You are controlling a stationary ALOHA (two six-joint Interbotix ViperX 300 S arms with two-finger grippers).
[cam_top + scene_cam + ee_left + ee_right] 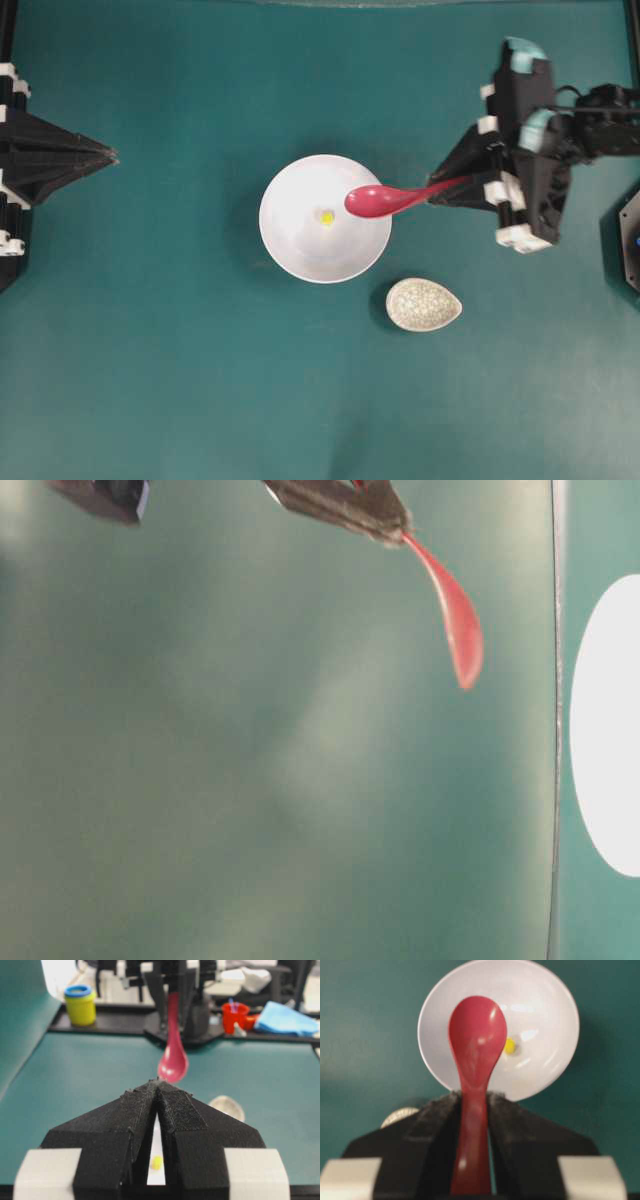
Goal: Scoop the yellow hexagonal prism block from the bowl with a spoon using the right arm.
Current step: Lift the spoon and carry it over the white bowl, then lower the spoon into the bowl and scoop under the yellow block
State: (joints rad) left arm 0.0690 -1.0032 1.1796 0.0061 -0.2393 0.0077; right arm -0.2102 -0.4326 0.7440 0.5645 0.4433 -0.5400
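The tiny yellow hexagonal prism block (327, 217) lies at the bottom of the white bowl (290, 240). It also shows in the right wrist view (509, 1045) and between the left jaws in the left wrist view (157, 1162). My right gripper (450, 187), on the arm with teal tape, is shut on the handle of the red-pink spoon (385, 199). It holds the scoop above the bowl's right side, just right of the block. The spoon shows in the right wrist view (476, 1040). My left gripper (112, 156) is shut and empty at the far left.
A small speckled teardrop-shaped dish (424, 304) sits just right of and below the bowl. In the left wrist view a yellow tub (81, 1005), a red cup (234, 1016) and a blue cloth (290, 1017) lie beyond the table's far edge.
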